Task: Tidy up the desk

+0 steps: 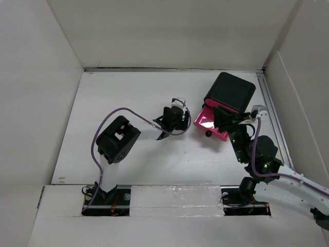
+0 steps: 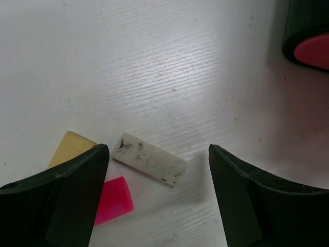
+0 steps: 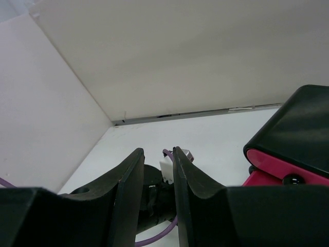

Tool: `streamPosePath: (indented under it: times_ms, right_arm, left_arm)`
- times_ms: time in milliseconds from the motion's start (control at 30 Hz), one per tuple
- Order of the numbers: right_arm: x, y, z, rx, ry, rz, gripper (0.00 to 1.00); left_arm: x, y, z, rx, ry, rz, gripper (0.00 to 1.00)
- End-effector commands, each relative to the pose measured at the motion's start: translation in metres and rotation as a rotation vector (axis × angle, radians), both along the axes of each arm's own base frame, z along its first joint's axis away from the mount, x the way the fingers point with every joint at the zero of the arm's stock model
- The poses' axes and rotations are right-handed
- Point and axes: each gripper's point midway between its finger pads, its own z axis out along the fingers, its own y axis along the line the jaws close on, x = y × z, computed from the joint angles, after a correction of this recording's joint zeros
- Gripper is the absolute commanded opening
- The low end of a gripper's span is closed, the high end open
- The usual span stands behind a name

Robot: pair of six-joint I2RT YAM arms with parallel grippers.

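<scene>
The white desk [image 1: 128, 92] fills the middle of the top view. My left gripper [image 1: 178, 121] hangs over its centre, open and empty [image 2: 158, 200]. In the left wrist view a dirty white eraser [image 2: 149, 158] lies flat on the desk between the jaws. A yellow piece [image 2: 72, 146] and a pink piece [image 2: 114, 199] lie by the left finger [image 2: 67, 200]. My right gripper [image 1: 220, 117] is over the black box's open pink drawer [image 1: 208, 121]. Its jaws stand a narrow gap apart with nothing between them [image 3: 158, 154].
The black box with pink drawers [image 1: 230, 91] stands at the back right; it also shows in the right wrist view [image 3: 298, 139] and in the left wrist view [image 2: 308, 36]. White walls enclose the desk on the left, back and right.
</scene>
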Motion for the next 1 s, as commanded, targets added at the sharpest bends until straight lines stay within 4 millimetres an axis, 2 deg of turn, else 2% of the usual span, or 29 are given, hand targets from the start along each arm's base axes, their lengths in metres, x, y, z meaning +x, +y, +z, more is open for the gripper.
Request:
streamPosePath:
  times_ms: [0,367,567,700,867,967]
  right_arm:
    - [-0.005,-0.007,0.026,0.06,-0.046,0.003,0.35]
    - [-0.006,-0.008,0.027,0.065,-0.05,0.005,0.35]
    - [-0.007,-0.009,0.028,0.067,-0.053,0.007,0.35]
    - [-0.007,-0.008,0.028,0.068,-0.052,0.01,0.35]
    - [-0.009,-0.011,0.03,0.076,-0.057,0.013,0.35]
    - [-0.01,-0.012,0.03,0.078,-0.059,0.011,0.35]
  left_arm:
    - [0.005,-0.001,0.002,0.017,-0.002,-0.004,0.75]
    - [0.002,0.007,-0.009,0.071,0.02,0.004,0.74]
    - [0.0,0.017,-0.01,0.125,0.026,0.01,0.82]
    - [-0.003,0.02,-0.014,0.152,0.027,-0.011,0.79]
    - [-0.005,0.014,-0.022,0.152,0.042,-0.055,0.7]
    - [-0.006,0.012,-0.027,0.154,0.048,-0.068,0.69]
